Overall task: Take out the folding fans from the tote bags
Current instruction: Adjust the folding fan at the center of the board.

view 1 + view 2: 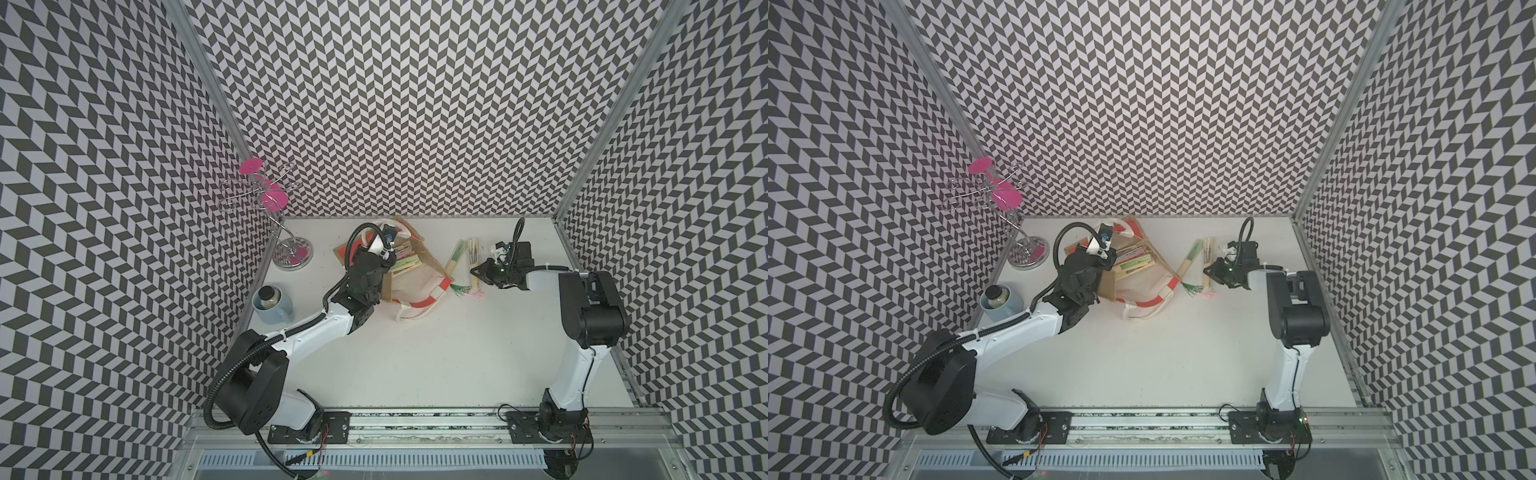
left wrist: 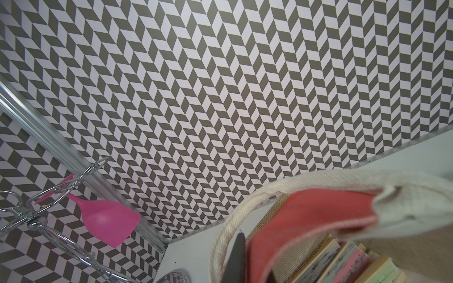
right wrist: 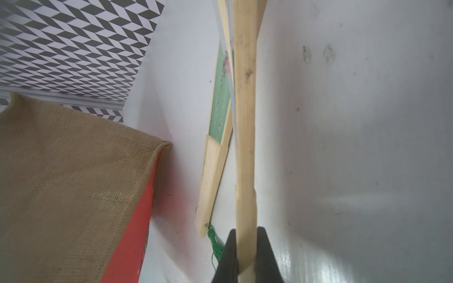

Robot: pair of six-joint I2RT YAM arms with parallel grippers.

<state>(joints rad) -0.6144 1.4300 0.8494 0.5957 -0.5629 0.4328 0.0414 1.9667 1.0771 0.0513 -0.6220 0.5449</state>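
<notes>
While one big tote bag (image 1: 415,286) lies on the tabletop (image 1: 415,365), the left end effector (image 1: 390,254) pinches its red rim, with at least four fans (image 2: 343,262) inside, right beside it. The right end effector (image 3: 246,247) squeezes one fan (image 3: 245,122); one green fan (image 3: 213,176) lies just beside it.

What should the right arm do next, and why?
Probably open the right pincer and release. It is shut on a fan low over the table, beside a green fan already out. The left pincer seems to grip the bag by its rim, with more fans inside.
</notes>
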